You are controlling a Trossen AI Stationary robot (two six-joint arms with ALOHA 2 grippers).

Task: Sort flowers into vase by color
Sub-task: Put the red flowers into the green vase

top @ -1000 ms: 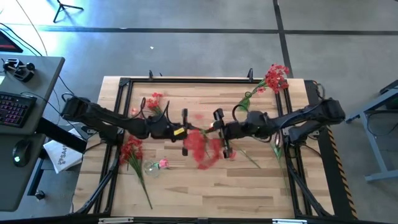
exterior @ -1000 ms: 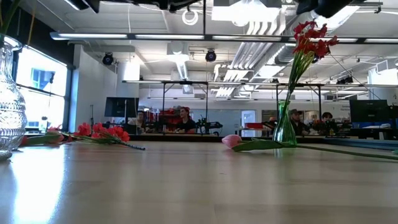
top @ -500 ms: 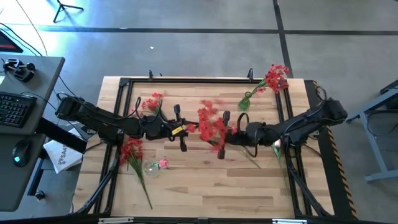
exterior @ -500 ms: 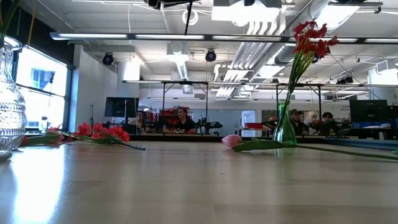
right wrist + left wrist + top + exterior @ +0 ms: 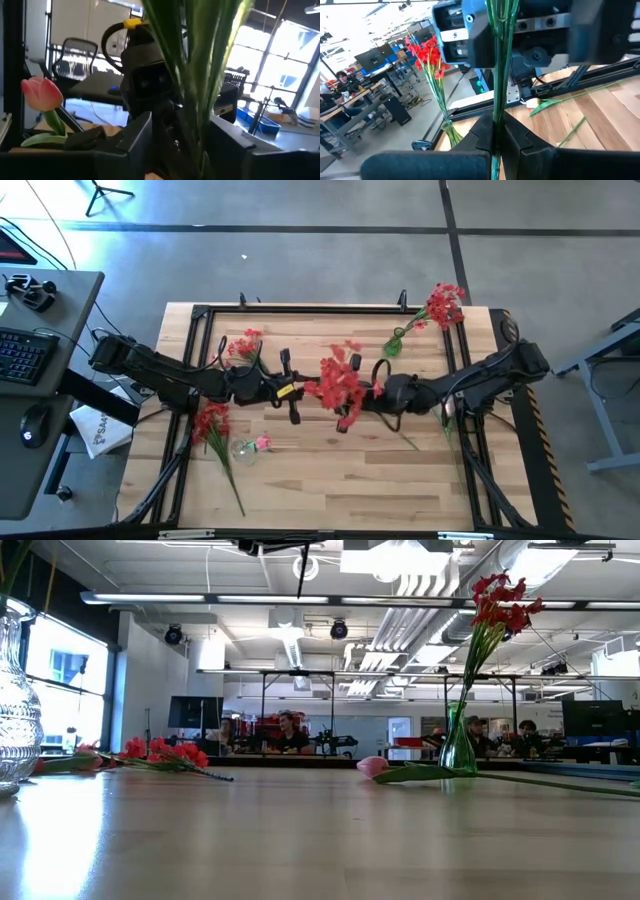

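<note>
Midair, a red bunch (image 5: 338,382) hangs between the two arms over the table's middle, its stems (image 5: 499,60) running through both grippers. The left gripper (image 5: 495,136) is clamped tight on the stems. The right gripper (image 5: 362,402) sits just beside the blossoms with stems between its fingers (image 5: 135,135); whether it grips them or merely brackets them I cannot tell.

The step looks like a handover. It would go best if one gripper gives way only once the other has a firm hold low on the stems, keeping the bunch together so nothing slips out.

A green vase (image 5: 394,343) at the far right already holds red flowers (image 5: 442,302). More red stems (image 5: 211,423) and a pink bud (image 5: 262,443) lie on the wooden table (image 5: 300,490), near a clear vase (image 5: 18,710). Beyond is an open workshop with desks, monitors and seated people.
</note>
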